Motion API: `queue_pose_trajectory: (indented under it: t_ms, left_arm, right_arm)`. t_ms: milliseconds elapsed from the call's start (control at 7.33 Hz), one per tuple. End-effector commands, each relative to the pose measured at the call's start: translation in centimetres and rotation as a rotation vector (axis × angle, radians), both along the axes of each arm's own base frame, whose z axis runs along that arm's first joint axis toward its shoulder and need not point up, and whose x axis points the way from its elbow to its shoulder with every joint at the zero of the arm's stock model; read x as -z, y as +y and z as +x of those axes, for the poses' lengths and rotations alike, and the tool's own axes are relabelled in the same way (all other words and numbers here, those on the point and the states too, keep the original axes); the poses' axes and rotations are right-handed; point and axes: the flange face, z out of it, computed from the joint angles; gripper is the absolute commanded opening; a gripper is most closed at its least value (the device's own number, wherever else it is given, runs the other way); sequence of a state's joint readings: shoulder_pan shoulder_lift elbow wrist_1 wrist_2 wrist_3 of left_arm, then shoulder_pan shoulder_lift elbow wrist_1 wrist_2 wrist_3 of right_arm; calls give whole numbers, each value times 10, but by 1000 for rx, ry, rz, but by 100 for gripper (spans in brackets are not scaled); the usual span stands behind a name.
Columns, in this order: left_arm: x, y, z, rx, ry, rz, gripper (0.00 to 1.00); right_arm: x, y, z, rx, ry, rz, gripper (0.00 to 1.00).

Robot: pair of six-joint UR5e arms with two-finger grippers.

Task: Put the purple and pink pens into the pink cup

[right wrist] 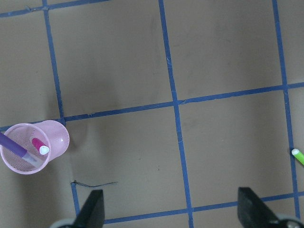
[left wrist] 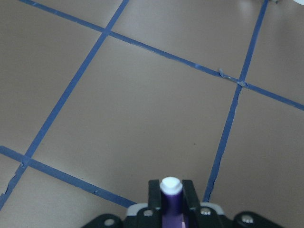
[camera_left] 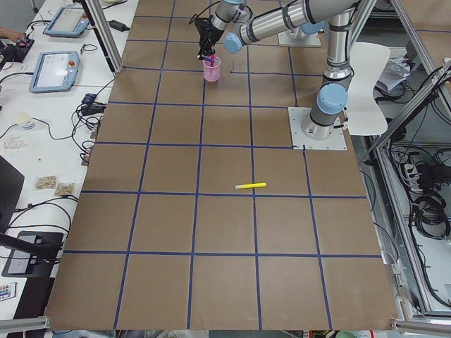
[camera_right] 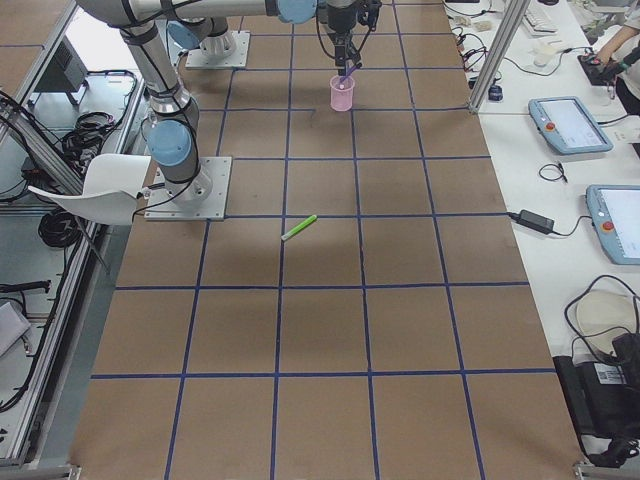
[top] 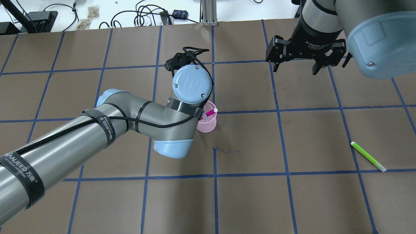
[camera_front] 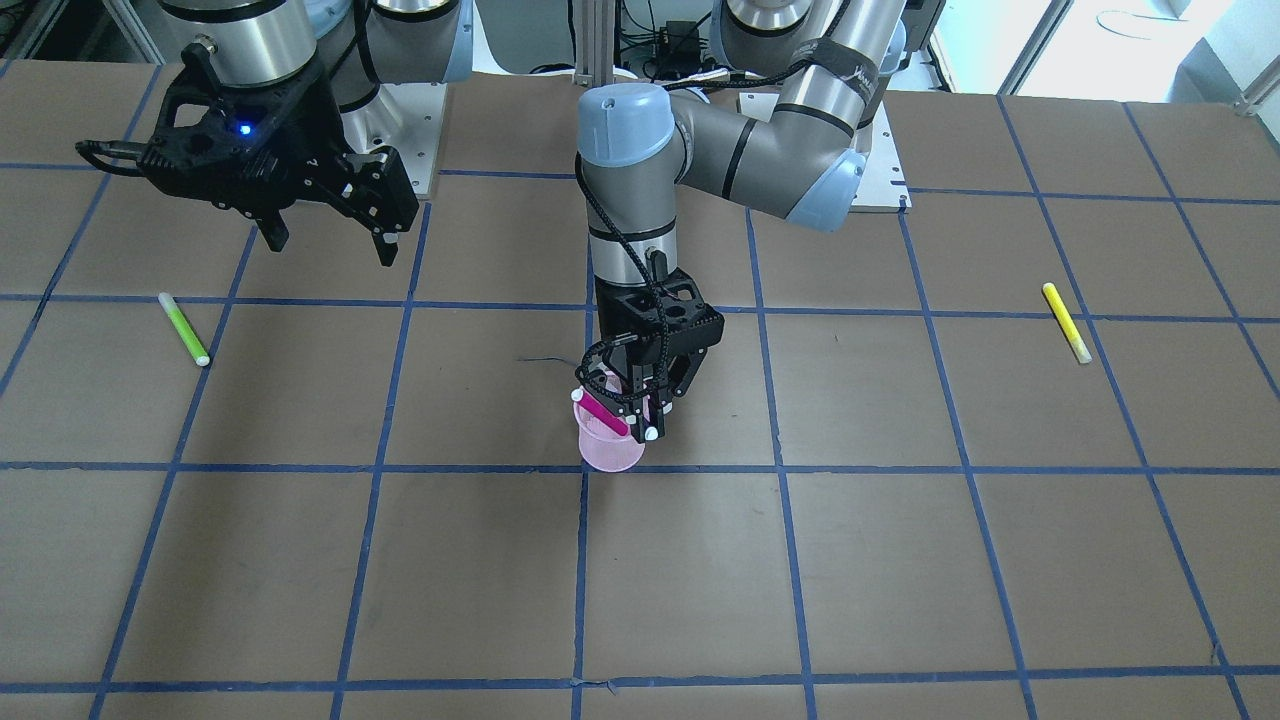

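Gripping purple pen [right wrist: 16,148], left tool [camera_front: 640,420] overhangs pink cup [right wrist: 56,137].

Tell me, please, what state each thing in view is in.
cup: upright, two pens inside.
pink pen: leaning in cup.
purple pen: tip in cup, gripped.
green pen: lying on table.
yellow pen: lying on table.
left gripper: shut on purple pen.
right gripper: open, empty.

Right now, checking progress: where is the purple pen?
In the right wrist view the purple pen slants into the pink cup beside the pink pen, held by the left gripper.
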State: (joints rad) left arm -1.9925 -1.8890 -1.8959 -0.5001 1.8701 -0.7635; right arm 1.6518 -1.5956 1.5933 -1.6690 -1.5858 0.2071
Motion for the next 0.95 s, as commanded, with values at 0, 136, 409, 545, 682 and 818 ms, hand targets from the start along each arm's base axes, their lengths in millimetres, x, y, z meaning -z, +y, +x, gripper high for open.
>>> queue_pose_trajectory:
  t_ms: [0,136,409,545,682,818]
  left_arm:
    - [2,2,-3,6,-1,4,35]
    - [2,6,-9,17,-4,2,47]
    - [1,8,-12,24,0,1,80]
    - [-13,7,-11,31,0,-16,100]
    - [-23,4,-4,38,-1,3,100]
    - [-36,-10,6,79,-30,6,100]
  right_arm:
    - [0,0,0,-13,0,1,100]
    - [0,0,0,-20,-1,-2,100]
    - [1,-1,0,-23,-1,-2,100]
    - [1,-1,0,-23,-1,-2,100]
    - [2,-2,0,-22,0,1,100]
    - [1,-1,0,-25,1,-1,100]
